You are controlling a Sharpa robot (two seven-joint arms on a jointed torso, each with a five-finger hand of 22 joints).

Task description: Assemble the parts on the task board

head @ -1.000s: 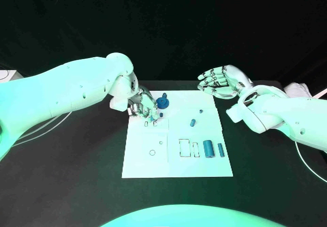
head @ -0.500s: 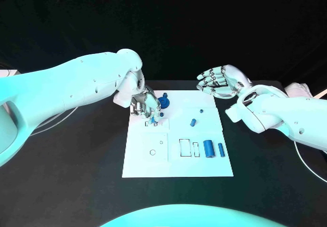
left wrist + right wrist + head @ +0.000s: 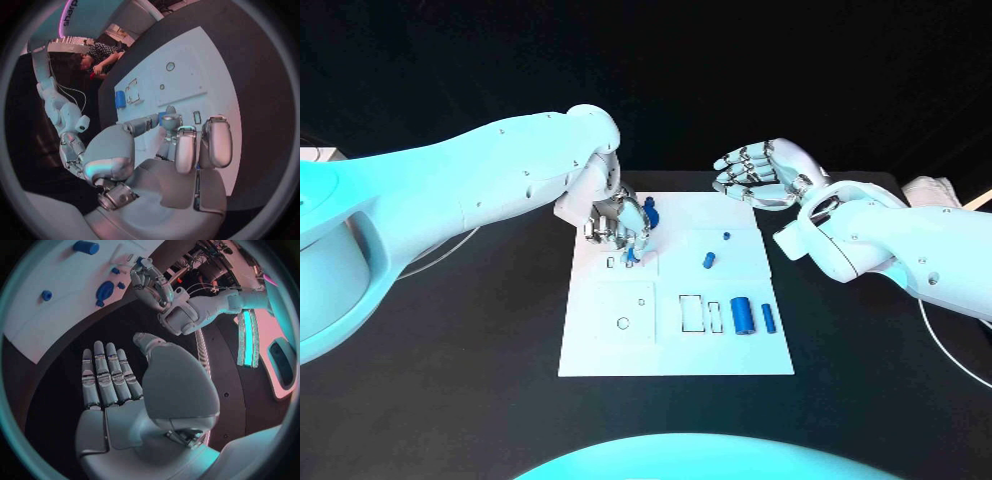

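Observation:
The white task board (image 3: 632, 345) lies mid-table. My left hand (image 3: 620, 226) hangs over its far left part, and a small blue part (image 3: 635, 256) sits pinched at the fingertips, just above two small slots. The left wrist view shows that blue part (image 3: 162, 118) between thumb and finger. A blue knob part (image 3: 648, 208) stands just behind this hand. My right hand (image 3: 759, 172) hovers beyond the board's far right corner, fingers apart and holding nothing. The right hand (image 3: 106, 382) is spread flat in the right wrist view, with the left hand (image 3: 153, 282) and the blue knob part (image 3: 103, 291) beyond it.
On the board's right half lie two small blue pieces (image 3: 726, 236) (image 3: 710, 260), a thick blue cylinder (image 3: 741, 315) and a thin one (image 3: 767, 317) beside empty rectangular slots (image 3: 689, 312). A round hole (image 3: 622, 322) marks the left half. Black table surrounds the board.
My left hand has moved slightly right, and a small blue part now shows at its fingertips. The right hand has barely moved.

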